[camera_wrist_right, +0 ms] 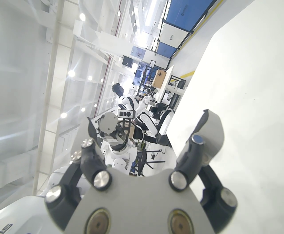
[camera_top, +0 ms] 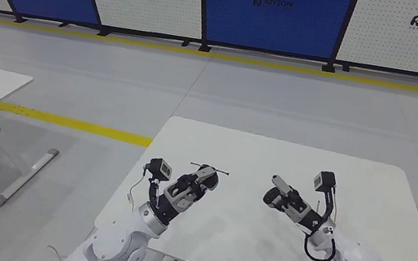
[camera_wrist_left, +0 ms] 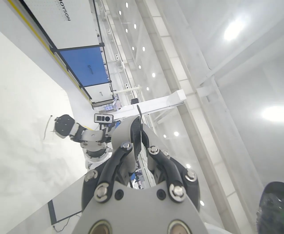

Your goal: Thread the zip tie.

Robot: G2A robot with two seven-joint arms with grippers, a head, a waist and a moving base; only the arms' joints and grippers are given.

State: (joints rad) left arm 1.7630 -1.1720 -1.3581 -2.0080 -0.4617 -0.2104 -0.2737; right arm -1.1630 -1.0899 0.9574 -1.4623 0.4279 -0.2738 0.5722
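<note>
The left gripper point(camera_top: 206, 176) is clenching a black zip tie point(camera_top: 222, 170) right at its fingertips and seems to be carrying it off the white table point(camera_top: 240, 242), at about 9 o'clock of the tabletop's middle in the top view. There the tie is running along a 9-to-3 o'clock line, with the longer free length pointing toward 3 o'clock. In the left wrist view a short end is poking out past the ridged pads point(camera_wrist_left: 135, 135). The right gripper point(camera_top: 275, 189) is hanging at 3 o'clock of the left one, near it but apart, with its jaws spread wide and grasping nothing.

The tie is likely weighing next to nothing. As a thin, springy, slick strip, it is probably going to flex and wag wherever it is left unsupported. The free gripper would do best pinching it flat, close to the end being fed and clear of the head's slot. Which end is carrying the head is too small to tell.
</note>
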